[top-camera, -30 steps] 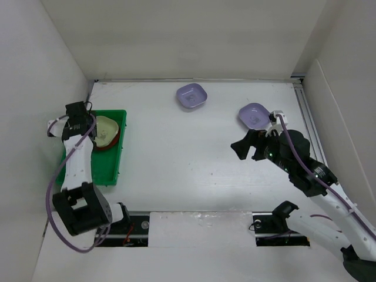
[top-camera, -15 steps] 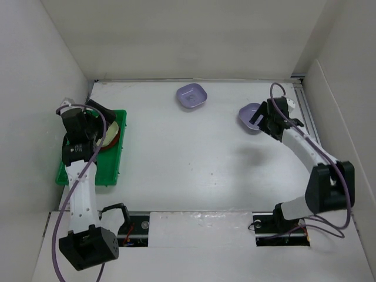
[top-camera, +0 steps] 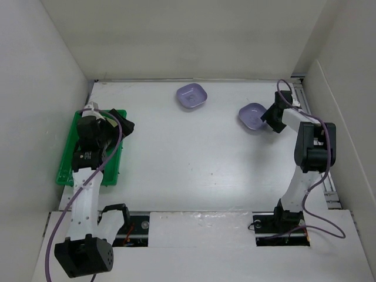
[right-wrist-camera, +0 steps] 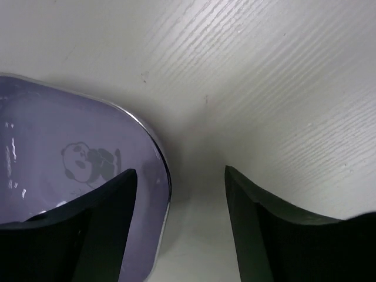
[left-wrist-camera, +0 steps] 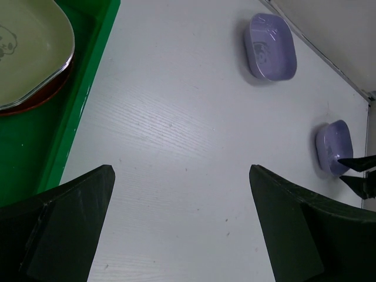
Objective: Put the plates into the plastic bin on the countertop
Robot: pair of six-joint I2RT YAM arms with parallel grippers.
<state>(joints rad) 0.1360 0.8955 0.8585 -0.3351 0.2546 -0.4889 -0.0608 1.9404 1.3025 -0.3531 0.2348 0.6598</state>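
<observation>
Currently the right end effector (top-camera: 271,117) sits at the 3 o'clock edge of a lilac dish (top-camera: 252,116), which lies on the white tabletop (top-camera: 194,170) toward 2 o'clock in the overhead view. Its wrist camera shows the fingers (right-wrist-camera: 88,235) spread, one over the dish's inside near a small panda print (right-wrist-camera: 88,161), the other over bare tabletop, with the rim between them. Neither is seen pressing the rim. A second lilac dish (top-camera: 192,96) rests at 12 o'clock, near the back wall, well apart from the first. At 9 o'clock the green plastic bin (top-camera: 66,170) lies near the left wall. Inside its far end a cream dish (left-wrist-camera: 23,53) sits on top of a red-brown plate (left-wrist-camera: 41,98), whose edge peeks out beneath. The left end effector (top-camera: 119,126) hangs above the bin's 3 o'clock wall, at the far end. Its fingers are spread wide and hold nothing, framing bare tabletop and both lilac dishes in its wrist view.
</observation>
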